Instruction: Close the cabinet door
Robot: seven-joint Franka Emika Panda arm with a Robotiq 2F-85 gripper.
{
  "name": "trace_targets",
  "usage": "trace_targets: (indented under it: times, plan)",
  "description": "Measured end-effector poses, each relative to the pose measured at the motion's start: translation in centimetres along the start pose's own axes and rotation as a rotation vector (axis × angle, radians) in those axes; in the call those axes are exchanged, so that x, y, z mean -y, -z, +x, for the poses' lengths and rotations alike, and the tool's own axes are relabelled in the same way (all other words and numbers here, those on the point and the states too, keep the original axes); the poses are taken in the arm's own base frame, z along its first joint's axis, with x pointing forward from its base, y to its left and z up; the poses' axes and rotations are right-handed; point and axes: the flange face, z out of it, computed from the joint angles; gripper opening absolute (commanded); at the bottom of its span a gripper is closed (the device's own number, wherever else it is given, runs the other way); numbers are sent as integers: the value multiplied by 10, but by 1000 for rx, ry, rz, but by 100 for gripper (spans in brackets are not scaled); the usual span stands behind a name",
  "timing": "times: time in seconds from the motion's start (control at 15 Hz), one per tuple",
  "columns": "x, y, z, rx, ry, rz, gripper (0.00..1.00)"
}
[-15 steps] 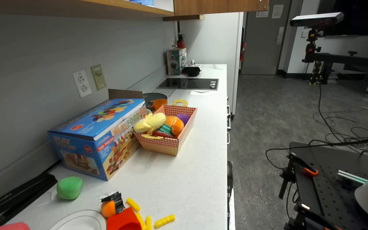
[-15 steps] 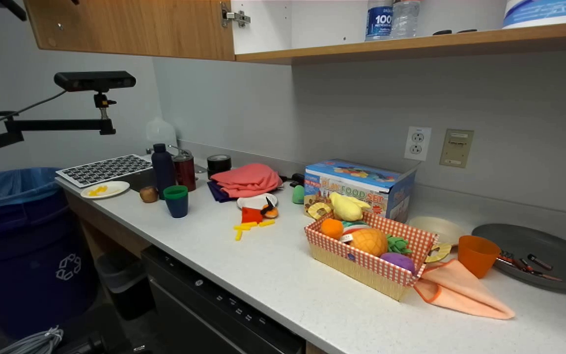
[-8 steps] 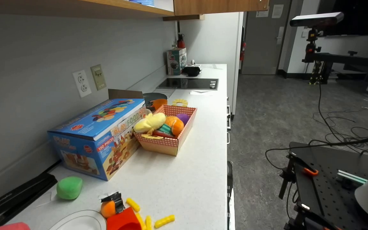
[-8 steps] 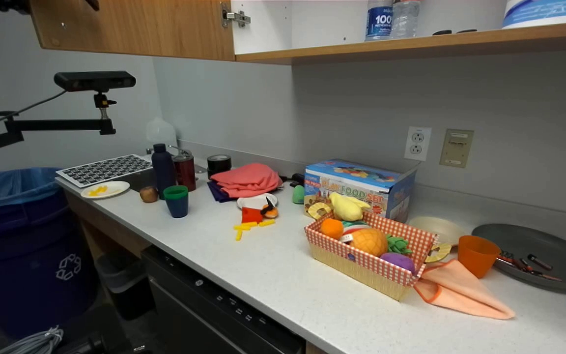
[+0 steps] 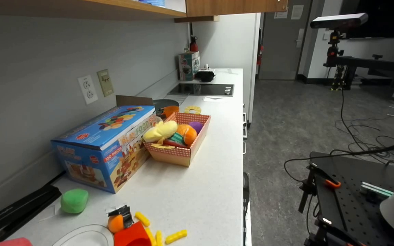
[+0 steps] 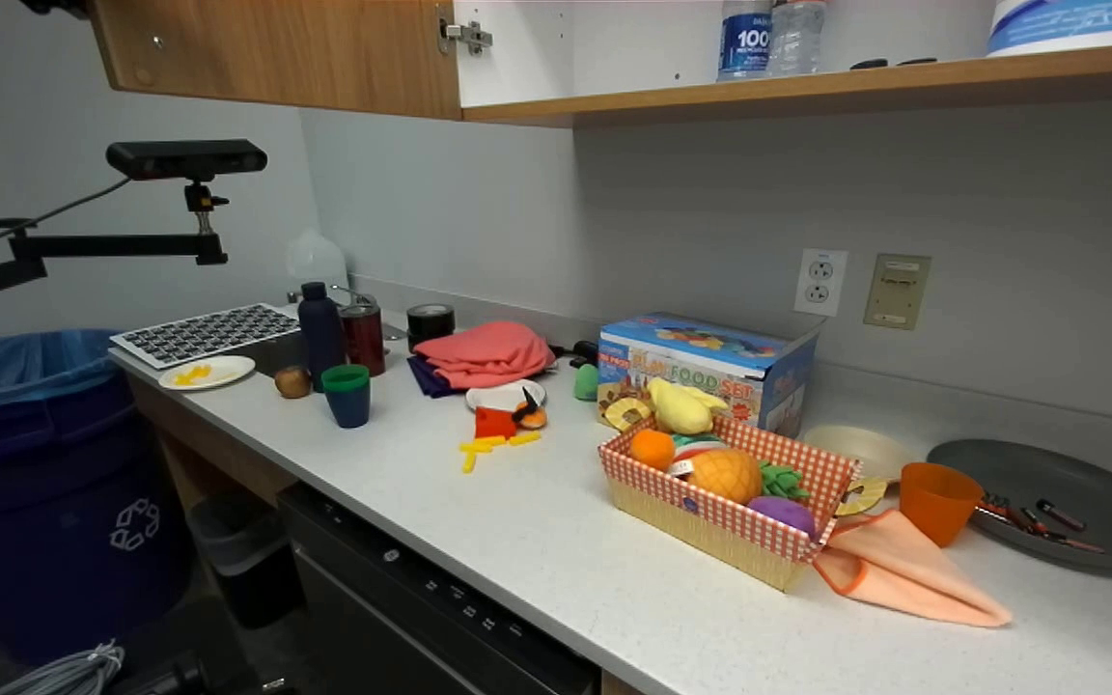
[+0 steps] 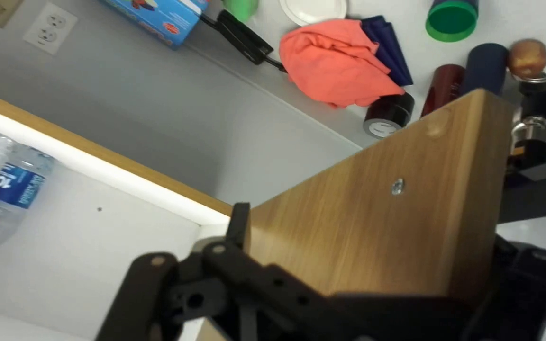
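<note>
The wooden cabinet door [image 6: 276,48] hangs open at the top left in an exterior view, hinged at its right edge beside the open shelf. In the wrist view the door [image 7: 363,203] fills the centre, its inner face and thick free edge showing. My gripper [image 7: 372,241] is open around the door's free edge, one finger on the inner side and the other on the outer side. Contact with either face cannot be told. In an exterior view only a dark bit of the gripper [image 6: 56,6] shows past the door's free edge. A separate open door panel [image 5: 234,7] shows in an exterior view.
The cabinet shelf [image 6: 807,92] holds plastic bottles [image 6: 770,39]. Below on the counter [image 6: 517,521] are a play food box [image 6: 710,362], a fruit basket [image 6: 710,521], bottles and cups. A camera on a black arm [image 6: 112,246] stands below the door.
The cabinet door's free edge has swung to the right in an exterior view. The dark gripper part has moved right and up with it, mostly out of frame. The counter objects have not moved.
</note>
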Motion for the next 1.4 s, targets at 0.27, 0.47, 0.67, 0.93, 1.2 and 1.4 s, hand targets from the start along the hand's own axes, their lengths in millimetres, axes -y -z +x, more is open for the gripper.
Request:
trace_targets:
  times: [0.27, 0.47, 0.67, 0.93, 1.2, 1.4]
  plan:
    - [-25, 4, -11, 60, -14, -146, 100]
    - [-49, -1, -17, 115, -24, -279, 100]
    - [-70, -10, -23, 172, -50, -418, 100]
    - [-86, -25, -33, 245, -86, -578, 100]
    - [-91, -33, -37, 271, -102, -645, 100]
    - [-90, -37, -36, 273, -94, -634, 100]
